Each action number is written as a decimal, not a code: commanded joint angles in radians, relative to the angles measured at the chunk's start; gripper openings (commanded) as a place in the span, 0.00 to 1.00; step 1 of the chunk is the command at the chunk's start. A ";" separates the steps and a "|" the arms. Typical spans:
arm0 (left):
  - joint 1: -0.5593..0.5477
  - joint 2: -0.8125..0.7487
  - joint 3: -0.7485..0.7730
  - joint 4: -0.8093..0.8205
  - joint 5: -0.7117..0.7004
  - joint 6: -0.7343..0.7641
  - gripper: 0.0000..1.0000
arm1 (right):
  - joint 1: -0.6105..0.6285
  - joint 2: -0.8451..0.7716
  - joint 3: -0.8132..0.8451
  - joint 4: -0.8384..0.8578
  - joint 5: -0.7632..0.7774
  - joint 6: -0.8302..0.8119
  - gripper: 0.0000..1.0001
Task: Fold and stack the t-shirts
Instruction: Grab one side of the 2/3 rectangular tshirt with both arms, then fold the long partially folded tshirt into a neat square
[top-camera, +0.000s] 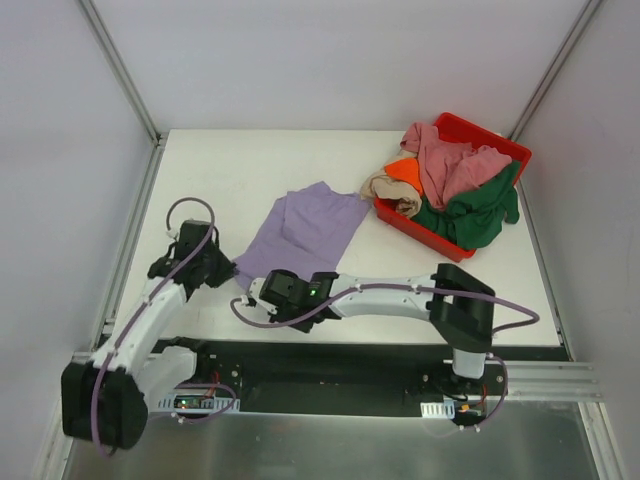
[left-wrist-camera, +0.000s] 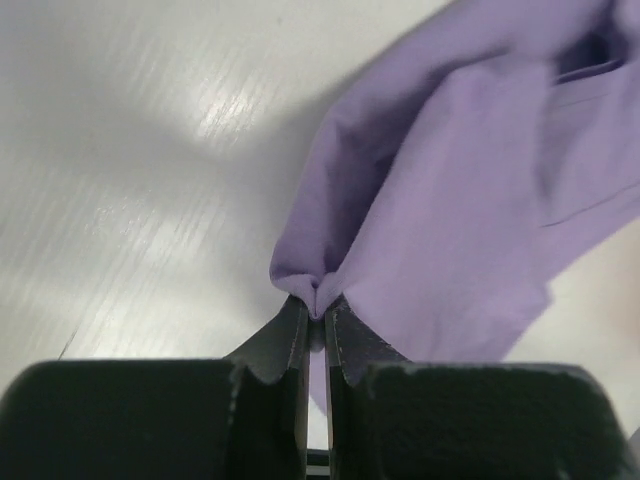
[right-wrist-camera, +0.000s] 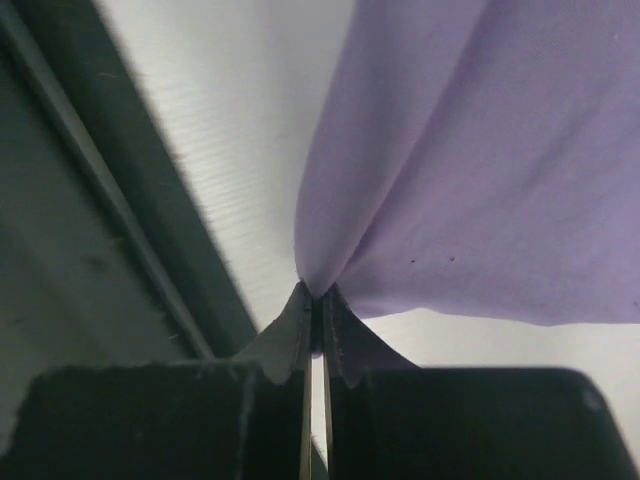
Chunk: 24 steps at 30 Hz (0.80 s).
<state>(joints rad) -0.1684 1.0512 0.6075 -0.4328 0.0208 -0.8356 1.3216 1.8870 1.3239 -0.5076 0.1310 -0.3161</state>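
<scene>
The lavender t-shirt (top-camera: 305, 232) lies stretched on the white table, running from the near left toward the red bin. My left gripper (top-camera: 222, 272) is shut on its near left corner; the left wrist view shows the cloth (left-wrist-camera: 470, 190) pinched at my gripper (left-wrist-camera: 316, 308). My right gripper (top-camera: 262, 291) is shut on the near edge of the same shirt; the right wrist view shows the cloth (right-wrist-camera: 480, 160) bunched at my gripper (right-wrist-camera: 316, 292). The dusty pink (top-camera: 450, 165), dark green (top-camera: 475, 212), orange (top-camera: 404, 171) and beige (top-camera: 392, 190) t-shirts lie heaped in the bin.
The red plastic bin (top-camera: 490, 140) stands at the back right of the table (top-camera: 220, 170). The table's near edge and a dark rail (right-wrist-camera: 130, 200) lie close beside the right gripper. Enclosure walls stand on both sides.
</scene>
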 joint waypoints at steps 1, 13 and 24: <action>0.015 -0.271 0.006 -0.145 -0.171 -0.048 0.00 | 0.010 -0.178 0.044 0.015 -0.296 0.080 0.01; 0.015 -0.444 0.161 -0.264 -0.240 -0.052 0.00 | -0.033 -0.236 0.066 0.162 -0.708 0.233 0.01; 0.006 -0.221 0.224 -0.083 -0.079 -0.071 0.00 | -0.180 -0.322 -0.094 0.227 -0.676 0.295 0.01</action>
<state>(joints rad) -0.1684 0.7773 0.7944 -0.6678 -0.1017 -0.8837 1.1774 1.6497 1.2701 -0.2874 -0.5053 -0.0532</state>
